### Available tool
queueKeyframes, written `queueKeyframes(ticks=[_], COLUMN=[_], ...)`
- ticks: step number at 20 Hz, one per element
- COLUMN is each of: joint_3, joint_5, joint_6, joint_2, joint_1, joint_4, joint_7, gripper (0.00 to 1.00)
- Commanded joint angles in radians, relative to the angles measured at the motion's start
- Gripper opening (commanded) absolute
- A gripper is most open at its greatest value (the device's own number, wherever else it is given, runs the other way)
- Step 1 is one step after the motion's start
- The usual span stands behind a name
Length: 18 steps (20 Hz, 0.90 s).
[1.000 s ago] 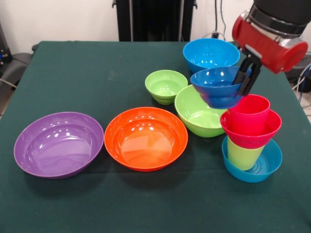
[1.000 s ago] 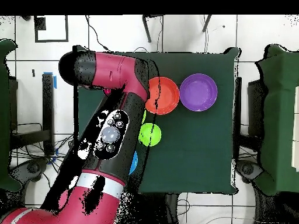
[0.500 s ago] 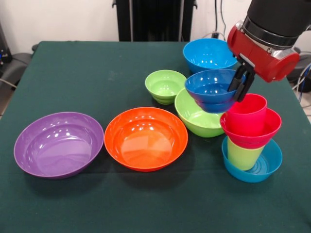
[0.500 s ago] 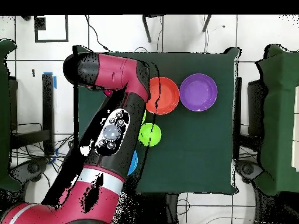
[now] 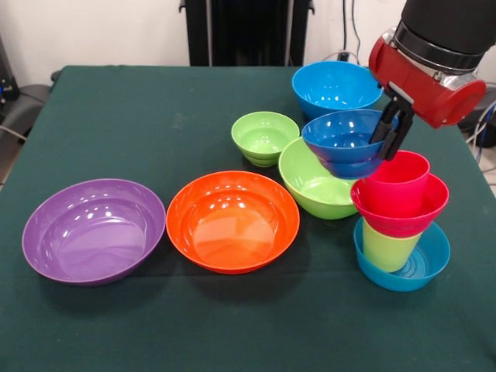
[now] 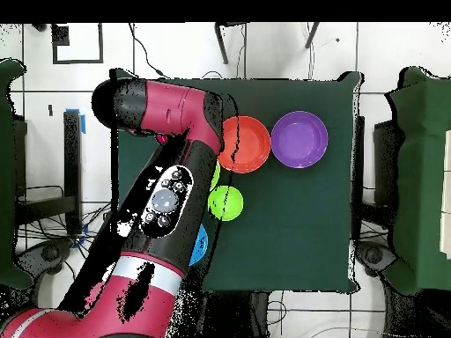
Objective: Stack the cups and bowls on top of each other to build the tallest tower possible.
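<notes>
Fingers (image 5: 385,122) of the gripper (image 5: 392,125) pinch the dark-blue bowl (image 5: 343,142) by its rim, held in the air just beside the red cup (image 5: 397,180) topping the tower (image 5: 399,225). Overhead, the arm (image 6: 167,202) hides all that; only the front view shows it.

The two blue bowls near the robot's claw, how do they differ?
The dark-blue bowl is held in the air by the claw, pinched at its rim and slightly tilted; the light-blue bowl sits level on the table behind it. The dark-blue bowl looks shallower. Both are glossy, round and empty.
</notes>
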Motion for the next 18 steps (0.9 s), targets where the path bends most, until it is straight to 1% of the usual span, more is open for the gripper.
queueKeyframes(ticks=[1, 9, 13, 18], joint_3=[0.066, 0.062, 0.085, 0.085], joint_5=[0.017, 0.022, 0.04, 0.053], joint_6=[0.061, 0.072, 0.049, 0.065], joint_2=[-0.014, -0.018, -0.022, -0.023], joint_1=[0.018, 0.016, 0.011, 0.02], joint_4=[0.025, 0.03, 0.037, 0.034], joint_7=[0.202, 0.189, 0.174, 0.18], gripper=[0.0, 0.0, 0.0, 0.0])
